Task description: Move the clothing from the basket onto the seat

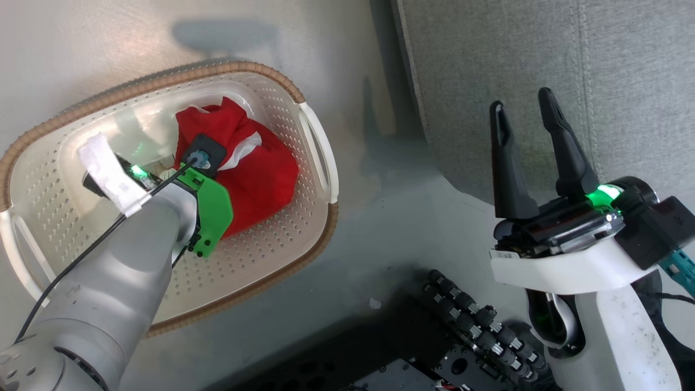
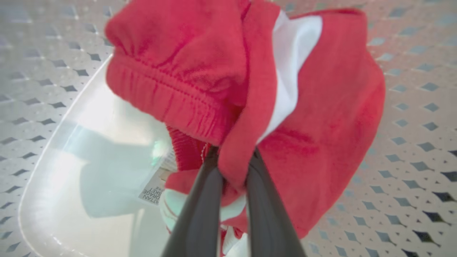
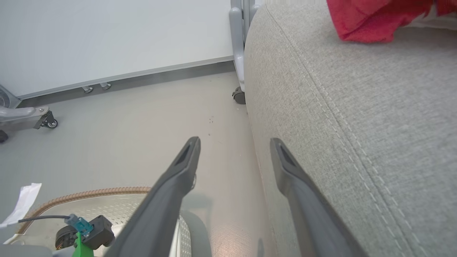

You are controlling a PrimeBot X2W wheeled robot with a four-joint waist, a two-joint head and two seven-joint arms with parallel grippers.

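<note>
Red clothing (image 1: 260, 174) with a white panel lies bunched in the cream perforated basket (image 1: 304, 239) on the floor. My left arm reaches down into the basket, its wrist above the heap. In the left wrist view my left gripper (image 2: 232, 160) is shut on a fold of the red clothing (image 2: 321, 125). My right gripper (image 1: 521, 100) stands open with nothing between its fingers, beside the edge of the grey seat (image 1: 543, 54). In the right wrist view the right gripper (image 3: 235, 142) is open, and another red garment (image 3: 371, 18) lies on the seat (image 3: 357, 125).
A paper label (image 2: 153, 189) lies on the basket floor. My dark base with a black roller wheel (image 1: 478, 326) sits at the bottom. A castor leg (image 3: 239, 96) stands by the seat's far corner and a wheeled frame (image 3: 35, 117) stands at the left, before a white wall.
</note>
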